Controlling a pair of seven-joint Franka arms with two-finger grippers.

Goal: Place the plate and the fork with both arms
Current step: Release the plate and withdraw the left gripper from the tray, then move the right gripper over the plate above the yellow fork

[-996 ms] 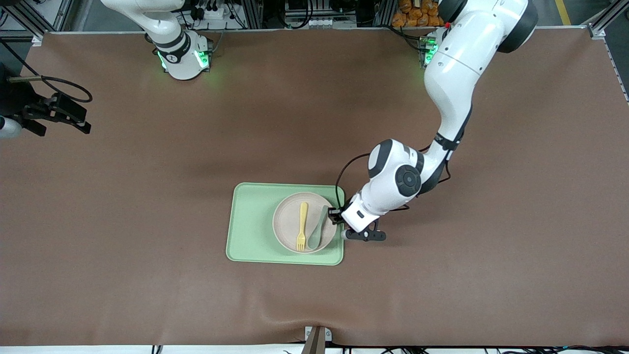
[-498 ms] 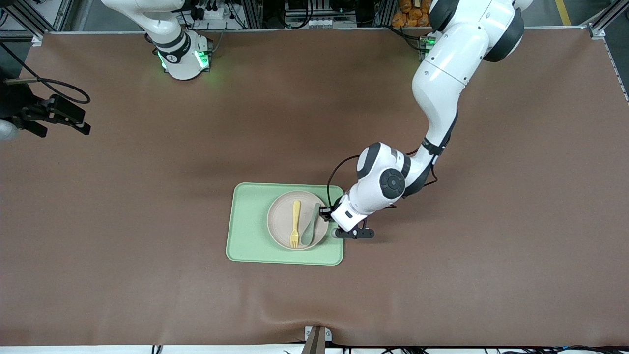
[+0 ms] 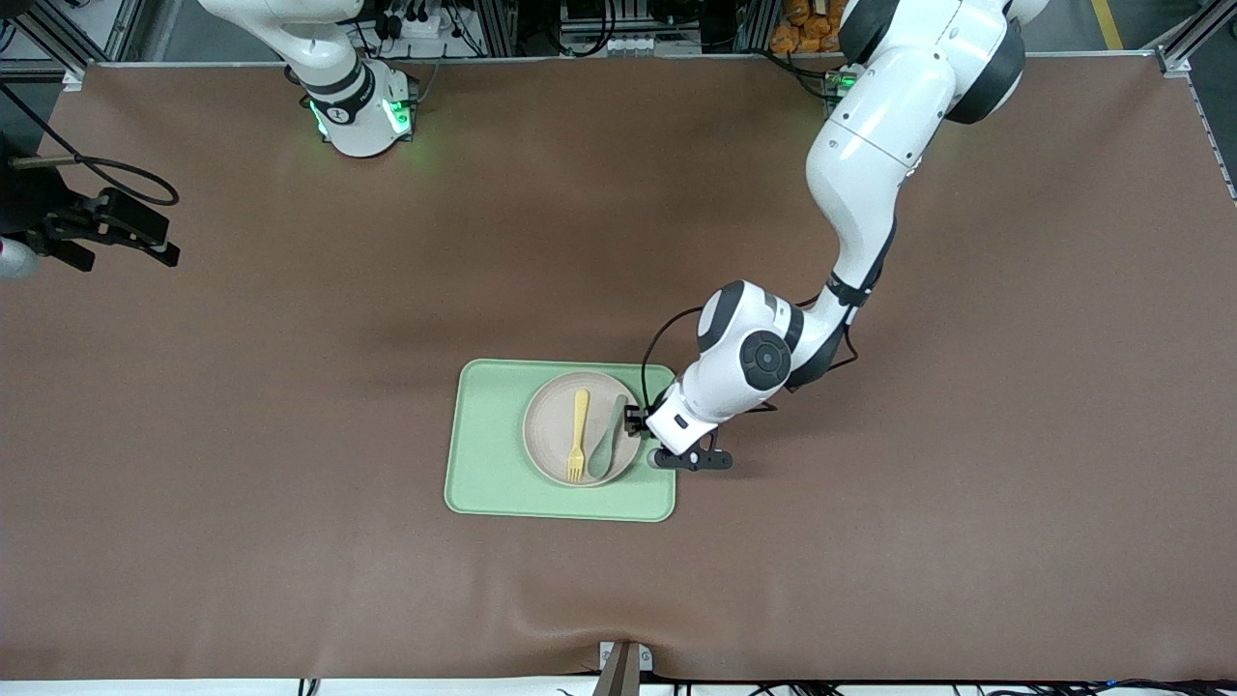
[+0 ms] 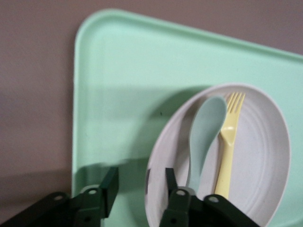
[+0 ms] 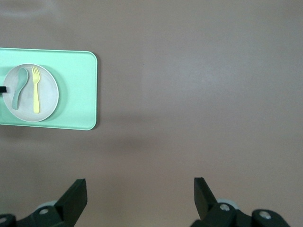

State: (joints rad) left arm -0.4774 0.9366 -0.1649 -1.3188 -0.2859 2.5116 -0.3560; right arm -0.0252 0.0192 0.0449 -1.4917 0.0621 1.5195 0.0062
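Observation:
The speckled beige plate (image 3: 553,425) lies on the light green tray (image 3: 488,445). The pale yellow fork (image 3: 578,435) lies on the plate beside a grey-green spoon (image 3: 607,440). My left gripper (image 3: 635,422) is low at the plate's rim toward the left arm's end. In the left wrist view it (image 4: 140,187) is open. One finger is over the plate (image 4: 255,156) and the other over the tray (image 4: 123,85), apart from the rim. The fork (image 4: 227,146) and spoon (image 4: 203,132) lie just ahead. My right gripper (image 3: 145,232) waits open and empty at the right arm's end of the table; it (image 5: 139,196) is over bare mat.
The right wrist view shows the tray (image 5: 78,90) with the plate (image 5: 47,101), fork (image 5: 35,90) and spoon (image 5: 19,87) in the distance. Brown mat (image 3: 870,541) covers the table all round the tray. The arm bases stand along the table's edge farthest from the camera.
My left gripper and the plate, with fork and spoon on it, have shifted along the tray toward the right arm's end. The right gripper has barely moved.

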